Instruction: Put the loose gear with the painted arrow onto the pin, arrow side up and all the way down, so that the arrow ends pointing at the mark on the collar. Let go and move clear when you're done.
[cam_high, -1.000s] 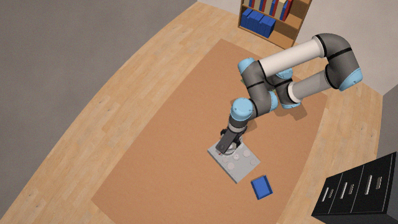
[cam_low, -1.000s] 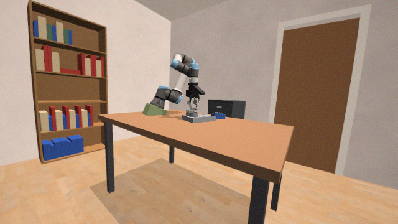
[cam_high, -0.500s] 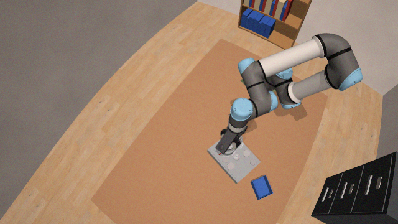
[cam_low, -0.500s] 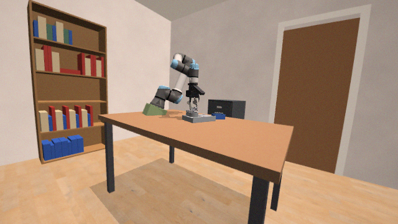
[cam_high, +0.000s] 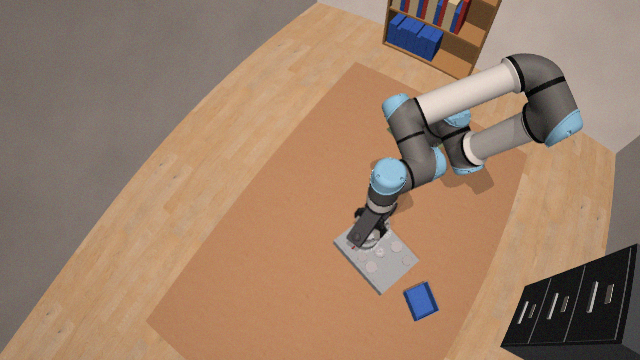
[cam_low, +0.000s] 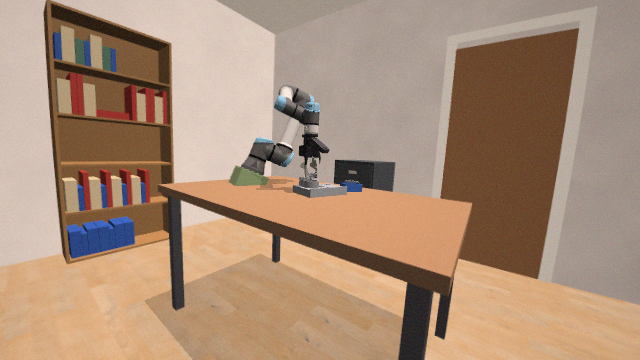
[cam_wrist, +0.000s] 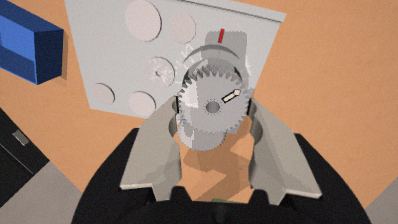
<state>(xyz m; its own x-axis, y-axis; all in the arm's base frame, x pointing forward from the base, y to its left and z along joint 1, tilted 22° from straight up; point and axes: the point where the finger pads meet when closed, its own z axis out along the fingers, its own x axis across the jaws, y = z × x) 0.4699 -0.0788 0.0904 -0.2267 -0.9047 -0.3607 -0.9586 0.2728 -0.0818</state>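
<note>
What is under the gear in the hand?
Under the gear sits the collar with its red mark, on the grey plate. The pin is covered.

The gripper (cam_wrist: 212, 107) is clamping the gear (cam_wrist: 212, 111) above the grey plate (cam_wrist: 107, 55). Its cream arrow (cam_wrist: 231, 95) is pointing right of the collar's red mark (cam_wrist: 221, 35).

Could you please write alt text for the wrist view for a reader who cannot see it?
The hand grips a grey gear, cream arrow up, above a grey plate. The arrow points right of the red mark on the collar; a blue tray lies left.
</note>
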